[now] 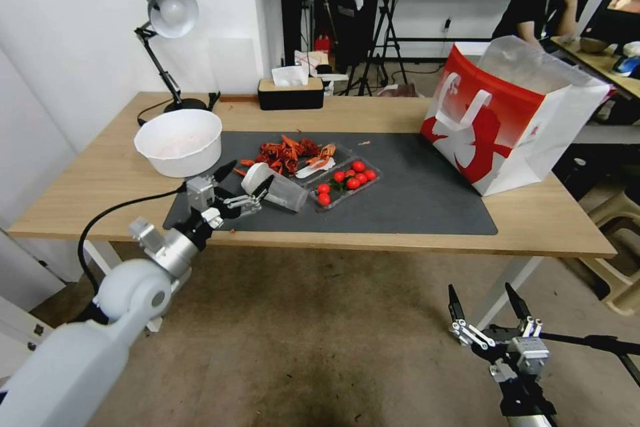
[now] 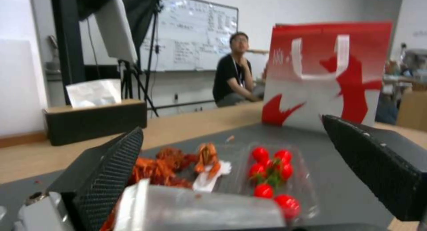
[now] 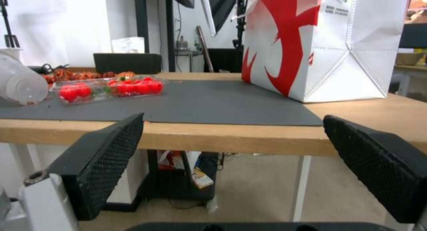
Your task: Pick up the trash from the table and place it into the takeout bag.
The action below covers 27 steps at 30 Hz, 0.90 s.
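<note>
Left gripper (image 1: pixel 245 188) is spread wide above the clear cup (image 1: pixel 277 190), which lies tipped over on the grey mat (image 1: pixel 413 207), not squeezing it. Right gripper (image 1: pixel 487 307) hangs off the table's front edge, spread wide. The bag (image 1: pixel 513 117) stands at the mat's right end.

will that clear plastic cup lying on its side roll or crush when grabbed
The clear plastic cup lies on its side on the mat, so a nudge would likely roll it. It looks thin-walled and nearly empty: probably light, may flex. The left hand is open above its lid end.
</note>
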Tool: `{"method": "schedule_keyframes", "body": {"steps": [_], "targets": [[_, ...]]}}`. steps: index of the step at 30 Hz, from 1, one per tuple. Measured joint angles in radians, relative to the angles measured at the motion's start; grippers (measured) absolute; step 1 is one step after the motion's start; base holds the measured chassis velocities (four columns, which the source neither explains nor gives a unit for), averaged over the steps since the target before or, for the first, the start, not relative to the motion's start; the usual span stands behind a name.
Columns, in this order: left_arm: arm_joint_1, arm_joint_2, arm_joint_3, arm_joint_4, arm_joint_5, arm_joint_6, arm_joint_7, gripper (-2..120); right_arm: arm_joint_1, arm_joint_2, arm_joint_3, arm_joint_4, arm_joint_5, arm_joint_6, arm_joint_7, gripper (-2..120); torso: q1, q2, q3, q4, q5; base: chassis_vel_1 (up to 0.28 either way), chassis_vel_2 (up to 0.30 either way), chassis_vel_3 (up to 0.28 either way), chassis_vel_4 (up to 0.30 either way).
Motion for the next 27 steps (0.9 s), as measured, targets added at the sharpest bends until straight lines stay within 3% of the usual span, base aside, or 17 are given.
{"method": "schedule_keyframes", "body": {"steps": [3,12,20,27], "targets": [[-0.061,0.013,0.021,0.089,0.010,0.008,0.053,100,-0.007,0.009,0.003,-0.001,-0.005,0.001,0.000,100,0.000,0.000,0.000,0.0001,-0.0001,0.000,0.000,0.000,0.000],[-0.146,0.019,0.052,0.253,0.059,0.017,0.108,100,-0.010,0.023,0.009,-0.005,-0.013,0.001,0.001,100,0.000,0.000,0.000,0.0001,0.0000,0.000,0.000,0.000,0.000],[-0.195,0.012,0.071,0.336,0.078,0.026,0.199,100,-0.004,0.029,0.007,-0.007,-0.019,-0.010,0.001,100,0.000,0.000,0.000,0.0000,0.0002,0.000,0.000,0.000,0.000],[-0.223,-0.001,0.090,0.381,0.085,0.028,0.231,100,-0.003,0.029,0.008,-0.014,-0.020,-0.011,0.002,100,0.000,0.000,0.000,0.0000,0.0002,0.000,0.000,0.000,0.000]]}}
